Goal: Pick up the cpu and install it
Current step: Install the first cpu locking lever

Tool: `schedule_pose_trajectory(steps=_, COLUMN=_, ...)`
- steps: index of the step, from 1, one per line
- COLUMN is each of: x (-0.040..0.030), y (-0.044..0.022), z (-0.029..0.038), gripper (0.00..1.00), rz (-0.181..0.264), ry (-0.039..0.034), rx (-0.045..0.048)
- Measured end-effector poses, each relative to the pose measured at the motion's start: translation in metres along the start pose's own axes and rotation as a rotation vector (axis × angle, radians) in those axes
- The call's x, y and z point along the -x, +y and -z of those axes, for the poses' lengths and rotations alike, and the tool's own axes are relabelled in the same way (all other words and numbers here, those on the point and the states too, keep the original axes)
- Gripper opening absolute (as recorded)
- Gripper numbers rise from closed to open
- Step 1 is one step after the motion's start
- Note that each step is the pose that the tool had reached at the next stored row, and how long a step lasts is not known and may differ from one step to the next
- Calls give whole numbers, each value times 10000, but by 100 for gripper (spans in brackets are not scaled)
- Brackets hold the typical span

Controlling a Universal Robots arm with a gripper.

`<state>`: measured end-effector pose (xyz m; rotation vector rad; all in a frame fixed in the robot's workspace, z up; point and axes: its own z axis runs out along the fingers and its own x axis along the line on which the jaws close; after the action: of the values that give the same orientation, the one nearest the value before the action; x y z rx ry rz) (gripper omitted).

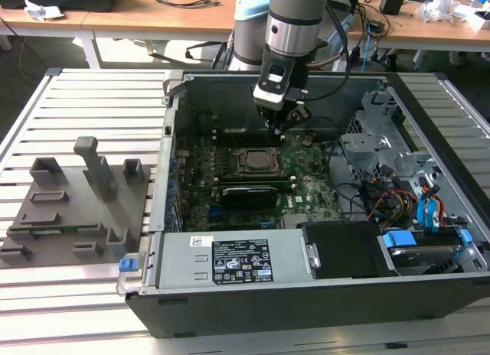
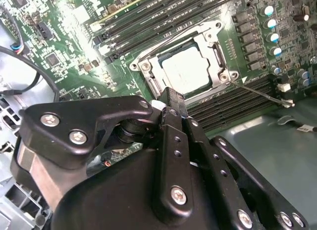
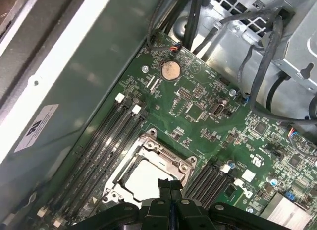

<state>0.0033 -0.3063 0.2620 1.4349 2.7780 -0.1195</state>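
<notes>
The cpu [image 2: 185, 71], a square chip with a pale metal top, lies flat inside the metal socket frame [image 2: 148, 74] on the green motherboard. The exterior view has the cpu [image 1: 256, 161] mid-board in the open computer case. In the first wrist view the cpu [image 3: 143, 178] lies just past the fingertips. My gripper [image 1: 285, 125] hangs a little above the board, beside the socket toward the exterior view's right. Its black fingers [image 3: 165, 186] are pressed together with nothing between them, as the fingertips [image 2: 171, 98] in the second wrist view also show.
A thin wire lever [image 2: 260, 91] sticks out beside the socket, with memory slots [image 3: 106, 141] on either side. A drive cage [image 1: 383, 141] with cables fills the case's right end, and a power supply [image 1: 237, 259] the front. A grey tray [image 1: 69, 210] of blocks sits on the slatted table.
</notes>
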Motion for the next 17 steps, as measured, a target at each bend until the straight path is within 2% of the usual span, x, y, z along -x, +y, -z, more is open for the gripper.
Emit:
schedule_pose_trajectory(steps=13, x=0, y=0, z=0, gripper=11, rz=1231, ry=-76, rx=57)
schedule_pose_trajectory(steps=17, x=0, y=0, z=0, gripper=11, rz=1473, ry=-91, rx=69)
